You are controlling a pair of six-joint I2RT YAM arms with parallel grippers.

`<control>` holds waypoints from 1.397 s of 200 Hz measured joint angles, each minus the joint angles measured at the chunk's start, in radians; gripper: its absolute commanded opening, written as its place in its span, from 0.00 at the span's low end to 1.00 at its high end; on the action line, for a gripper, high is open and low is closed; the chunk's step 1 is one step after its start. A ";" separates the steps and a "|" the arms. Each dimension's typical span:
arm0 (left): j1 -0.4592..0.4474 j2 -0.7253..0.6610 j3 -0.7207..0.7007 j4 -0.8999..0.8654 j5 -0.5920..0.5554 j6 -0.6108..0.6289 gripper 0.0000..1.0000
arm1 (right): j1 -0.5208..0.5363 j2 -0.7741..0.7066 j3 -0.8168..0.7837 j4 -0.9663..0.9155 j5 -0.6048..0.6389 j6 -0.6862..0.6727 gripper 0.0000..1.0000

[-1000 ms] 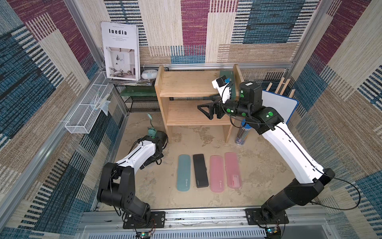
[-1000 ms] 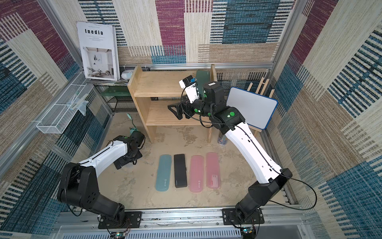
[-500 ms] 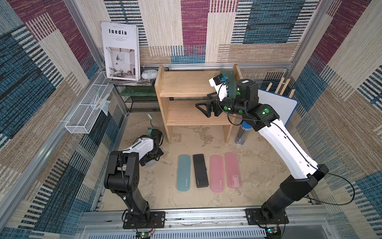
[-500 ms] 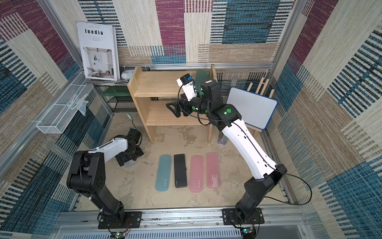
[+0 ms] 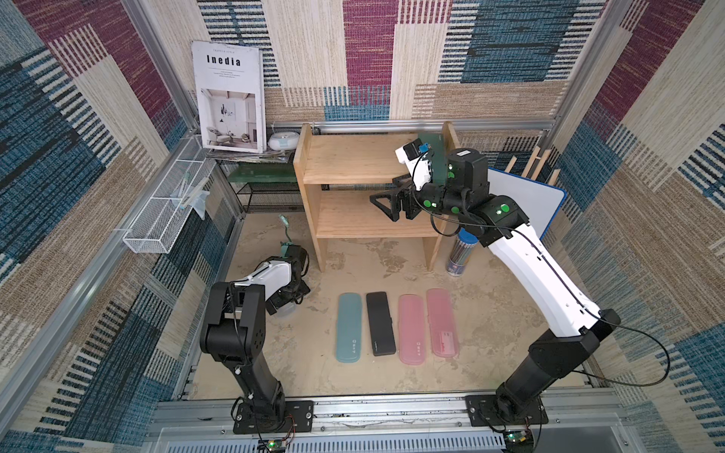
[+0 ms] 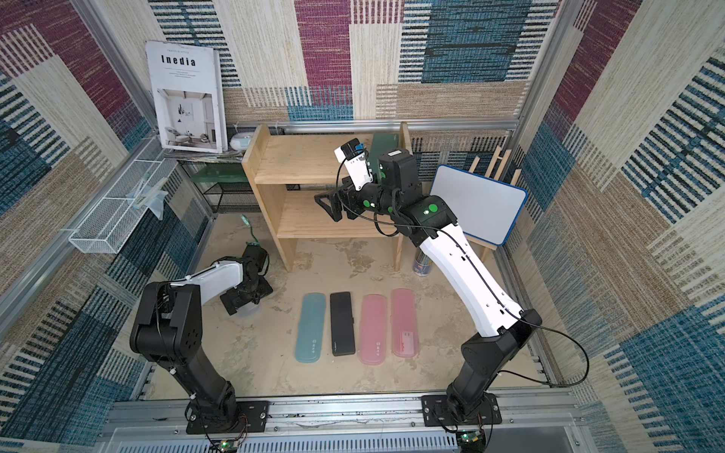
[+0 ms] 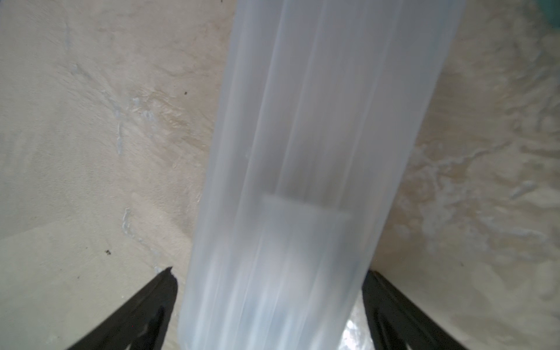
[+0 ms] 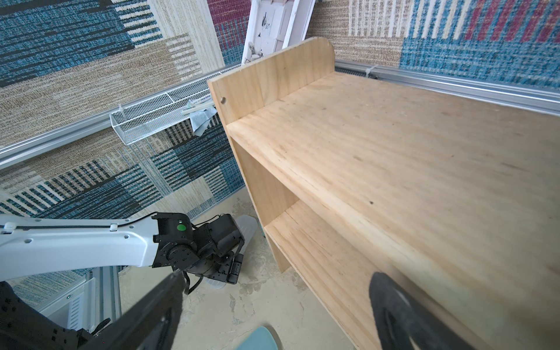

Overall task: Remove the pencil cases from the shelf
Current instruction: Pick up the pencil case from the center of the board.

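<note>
While the magazine (image 5: pixel 229 98) reads "Inedia", the released left gripper (image 7: pixel 269 271) straddles a blurred translucent pencil case (image 7: pixel 318 136); the right gripper (image 8: pixel 278 277) gapes beside the shelf (image 8: pixel 394 151).

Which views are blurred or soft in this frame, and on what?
Left wrist view: the translucent white case is soft, streaked lengthwise by its own ribs. Right wrist view: the right gripper is out of focus, and the shelf smears toward the camera while its far side panel stays crisp. Both top views: sharp and evenly lit.
</note>
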 measured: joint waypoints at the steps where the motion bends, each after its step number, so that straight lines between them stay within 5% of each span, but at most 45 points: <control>1: 0.000 0.000 -0.002 0.001 0.000 0.000 1.00 | 0.000 0.000 0.000 0.000 0.000 0.000 0.99; 59: 0.026 -0.038 -0.066 0.064 0.048 0.002 0.98 | 0.000 0.000 0.000 -0.001 0.004 0.017 0.99; 180: 0.066 -0.122 -0.151 0.148 0.128 0.027 0.71 | 0.000 0.000 -0.003 0.003 0.023 0.060 0.99; 244: 0.067 -0.520 -0.131 0.024 0.166 0.067 0.70 | 0.000 0.001 -0.002 0.010 0.022 0.060 0.99; 279: 0.067 -0.750 -0.122 0.090 0.345 0.132 0.70 | -0.016 0.017 0.028 0.011 -0.033 0.074 0.99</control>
